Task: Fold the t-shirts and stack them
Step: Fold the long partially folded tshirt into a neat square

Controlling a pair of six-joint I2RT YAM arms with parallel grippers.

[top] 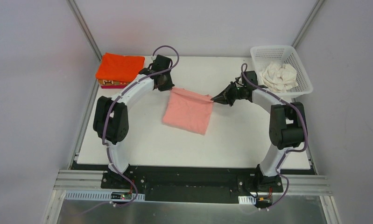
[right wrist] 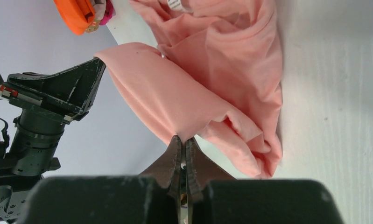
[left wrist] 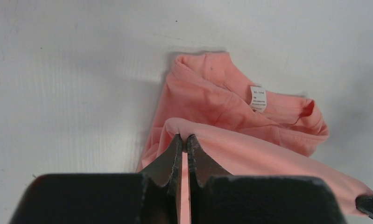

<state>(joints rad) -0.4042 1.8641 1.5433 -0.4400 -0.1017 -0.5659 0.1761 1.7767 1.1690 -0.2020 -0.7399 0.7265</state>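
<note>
A salmon pink t-shirt point(top: 188, 112) lies partly folded in the middle of the table, its far edge lifted. My left gripper point(top: 168, 87) is shut on its far left corner point(left wrist: 184, 133). My right gripper point(top: 215, 99) is shut on its far right corner point(right wrist: 182, 133). The edge is stretched between both grippers above the rest of the shirt, whose collar label point(left wrist: 257, 98) shows below. A folded bright orange t-shirt point(top: 120, 66) tops a stack at the far left, with a magenta one point(top: 115, 86) under it. A crumpled cream-white t-shirt point(top: 279, 76) lies in the basket.
The white plastic lattice basket point(top: 300, 69) stands at the far right corner of the table. The orange stack sits at the far left corner, close to the left arm's wrist. Frame posts rise behind both far corners.
</note>
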